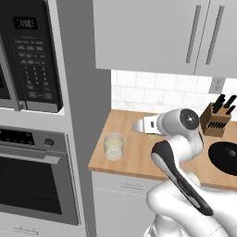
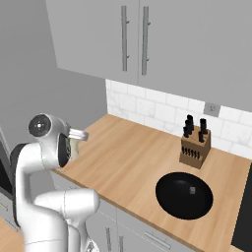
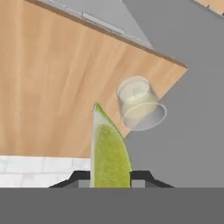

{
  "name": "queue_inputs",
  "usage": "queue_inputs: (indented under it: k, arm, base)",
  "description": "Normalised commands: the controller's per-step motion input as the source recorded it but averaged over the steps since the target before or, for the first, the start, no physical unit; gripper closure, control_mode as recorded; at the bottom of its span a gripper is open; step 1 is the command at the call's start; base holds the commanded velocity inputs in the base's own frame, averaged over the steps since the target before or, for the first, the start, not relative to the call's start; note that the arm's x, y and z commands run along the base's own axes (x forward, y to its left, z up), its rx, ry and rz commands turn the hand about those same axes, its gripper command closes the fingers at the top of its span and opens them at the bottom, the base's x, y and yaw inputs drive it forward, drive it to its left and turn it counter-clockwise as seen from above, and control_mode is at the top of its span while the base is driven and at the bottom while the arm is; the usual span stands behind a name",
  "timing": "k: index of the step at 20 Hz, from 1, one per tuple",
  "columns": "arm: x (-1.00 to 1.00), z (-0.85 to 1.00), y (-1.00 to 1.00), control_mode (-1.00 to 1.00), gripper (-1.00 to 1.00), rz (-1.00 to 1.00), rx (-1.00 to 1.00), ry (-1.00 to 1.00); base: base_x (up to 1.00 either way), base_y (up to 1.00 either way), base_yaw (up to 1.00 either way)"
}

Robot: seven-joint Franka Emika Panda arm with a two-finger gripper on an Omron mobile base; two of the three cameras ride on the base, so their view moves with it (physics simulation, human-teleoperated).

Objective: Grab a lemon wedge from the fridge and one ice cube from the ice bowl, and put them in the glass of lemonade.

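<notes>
My gripper (image 3: 110, 177) is shut on a green-yellow lemon wedge (image 3: 109, 151), whose pointed tip sticks out past the fingertips. In the left base view the gripper (image 1: 149, 133) hangs over the wooden counter (image 1: 134, 157), a little right of and behind the glass of lemonade (image 1: 114, 146). The glass is a short clear tumbler with pale yellow liquid, standing upright near the counter's front left corner. From the hand view the glass (image 3: 140, 104) lies just beyond the wedge's tip and to its right, apart from it. The fridge and the ice bowl are out of view.
A knife block (image 1: 216, 118) stands at the back of the counter and a black pan (image 1: 224, 157) lies in front of it. A tall grey panel (image 1: 85, 115) with a wall oven (image 1: 32, 180) and microwave (image 1: 30, 55) borders the counter on the left. Cabinets (image 1: 152, 32) hang overhead.
</notes>
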Motion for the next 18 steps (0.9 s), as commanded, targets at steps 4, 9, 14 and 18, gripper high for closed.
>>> queue_inputs:
  k: [4, 9, 14, 18]
  arm:
    - [0.71, -0.21, 0.04, -1.00, 1.00, 0.45, 0.00, 0.00]
    - [0.62, -0.33, 0.10, -1.00, 1.00, 0.37, -0.01, -0.02]
    - [0.32, -0.19, 0.10, -1.00, 1.00, 0.20, -0.02, 0.00]
    - [0.03, 0.00, 0.00, -1.00, 1.00, 0.06, 0.00, 0.02]
  base:
    - [0.00, 0.00, 0.00]
    - [0.00, 0.00, 0.00]
    - [0.00, 0.00, 0.00]
    - [0.00, 0.00, 0.00]
